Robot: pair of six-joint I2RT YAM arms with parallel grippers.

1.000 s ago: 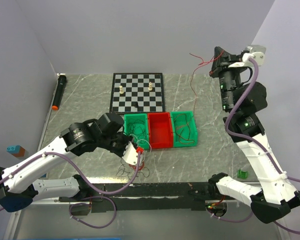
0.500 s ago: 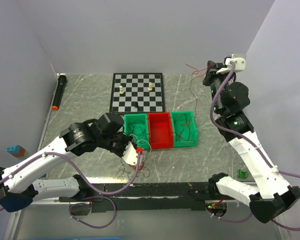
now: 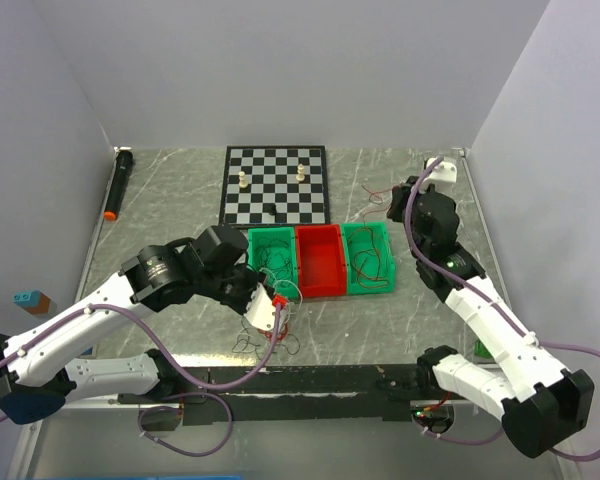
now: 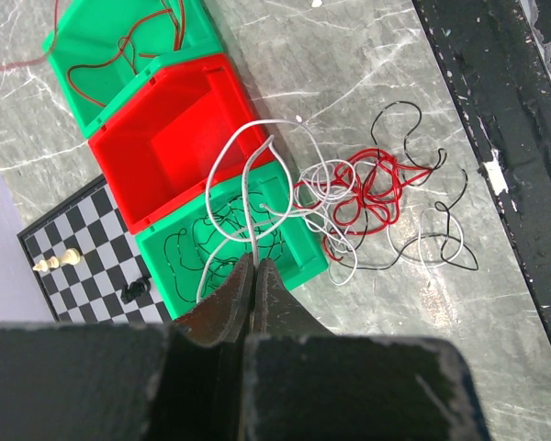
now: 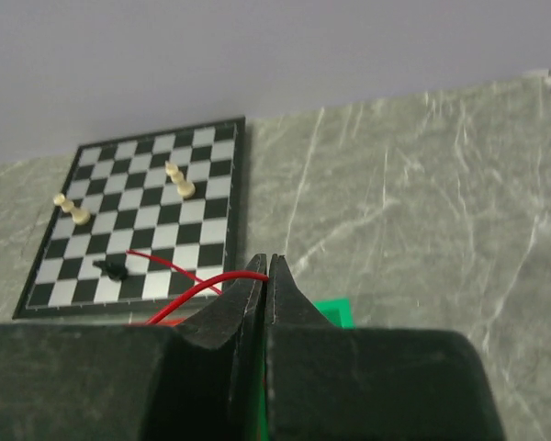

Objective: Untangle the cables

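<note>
The cables (image 4: 372,188), a loose knot of red, black and white wires, lie on the desk (image 4: 459,303) close to its near edge, left of the middle, just in front of a row of three bins. One white wire (image 4: 222,165) runs from the knot up into the left gripper (image 4: 254,265), whose fingers are pinched tight on it. The left green bin (image 4: 305,262) holds black wires. The red bin (image 4: 179,147) touches it, and next comes the right green bin (image 4: 92,18) with a dark red wire. Toward the far right corner, the right gripper (image 5: 267,265) is closed on a red wire (image 5: 211,280), with the chessboard (image 5: 138,211) to its left.
</note>
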